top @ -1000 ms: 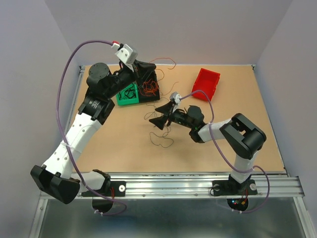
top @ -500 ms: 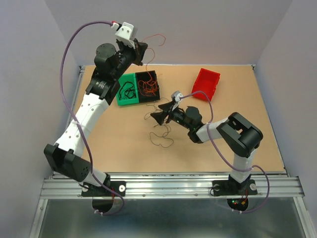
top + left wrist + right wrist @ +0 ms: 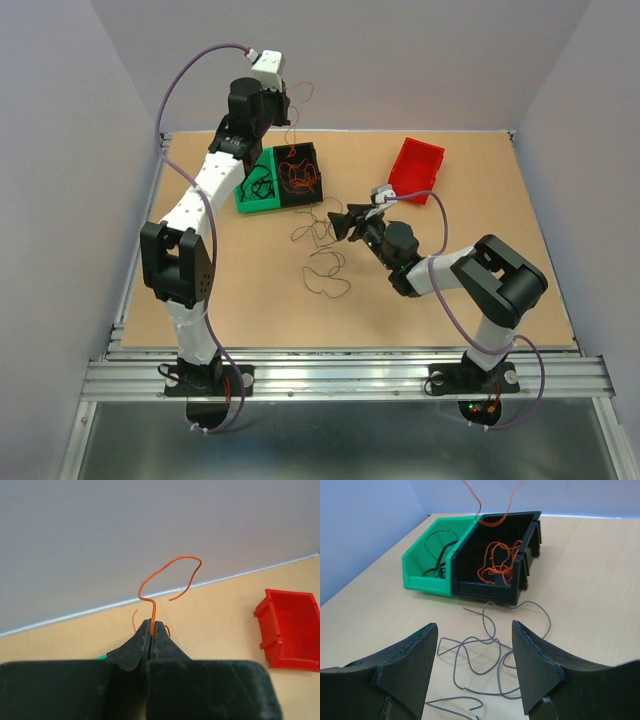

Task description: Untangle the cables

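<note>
Aloft, pinching one curly orange-red cable [image 3: 165,575] between the pressed-together fingers of the left gripper [image 3: 151,630], well above the table [image 3: 590,580]; lower down, right gripper [image 3: 475,627] spread wide, gripping nothing; just ahead, thin grey cables [image 3: 490,645] lying loose on the wood; beyond, orange-red strands [image 3: 497,562] inside the black bin [image 3: 530,535]; black strands [image 3: 437,545] inside the green bin [image 3: 420,565] touching it; red bin [image 3: 295,625] well apart.

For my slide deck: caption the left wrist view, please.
Left gripper shut on a curly orange wire, red bin on the table behind.
</note>
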Robot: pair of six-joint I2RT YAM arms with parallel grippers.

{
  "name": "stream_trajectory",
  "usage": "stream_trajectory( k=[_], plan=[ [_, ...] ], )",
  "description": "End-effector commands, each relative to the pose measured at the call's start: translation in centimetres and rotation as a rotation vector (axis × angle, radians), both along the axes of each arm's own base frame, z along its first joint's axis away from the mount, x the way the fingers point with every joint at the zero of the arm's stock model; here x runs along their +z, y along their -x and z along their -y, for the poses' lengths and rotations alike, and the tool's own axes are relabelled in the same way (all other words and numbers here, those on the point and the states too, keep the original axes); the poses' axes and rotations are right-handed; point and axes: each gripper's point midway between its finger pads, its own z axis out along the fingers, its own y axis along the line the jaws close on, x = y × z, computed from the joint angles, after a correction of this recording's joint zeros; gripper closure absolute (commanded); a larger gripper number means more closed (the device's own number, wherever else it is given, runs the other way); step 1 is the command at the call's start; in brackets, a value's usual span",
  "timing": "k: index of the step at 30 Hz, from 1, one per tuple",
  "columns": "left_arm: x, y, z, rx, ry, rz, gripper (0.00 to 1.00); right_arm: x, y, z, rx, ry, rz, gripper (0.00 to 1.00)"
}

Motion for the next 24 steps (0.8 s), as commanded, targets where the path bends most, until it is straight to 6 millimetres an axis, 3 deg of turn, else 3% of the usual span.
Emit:
stream_trajectory(
  k=[1, 6, 15, 17, 21, 24],
  plan=[
    [1.5, -1.2, -0.3, 0.019, 0.023, 0.043, 1.00, 2.6, -0.5, 2.1, -0.119, -0.080, 0.054, 0.35],
    [-3.7, -2.3, -0.6, 0.056, 0.016, -0.063, 1.00, 2.7, -0.2, 2.2, -0.109, -0.080, 0.066, 0.35],
    [-12.9, -1.7, -1.6, 0.086, -0.103, -0.246, 1.00, 2.9, 0.3, 2.7, -0.119, -0.087, 0.076, 0.35],
    [-14.0, -1.5, -1.3, 0.043, -0.166, -0.273, 1.00, 2.9, 0.3, 2.8, -0.122, -0.087, 0.075, 0.35],
    [-18.2, -0.4, -1.5, 0.022, -0.228, -0.405, 1.00, 3.1, 0.2, 2.9, -0.123, -0.091, 0.078, 0.35],
    [-19.5, 0.0, -1.0, -0.004, -0.259, -0.455, 1.00, 2.8, 0.2, 2.7, -0.117, -0.089, 0.073, 0.35]
  ],
)
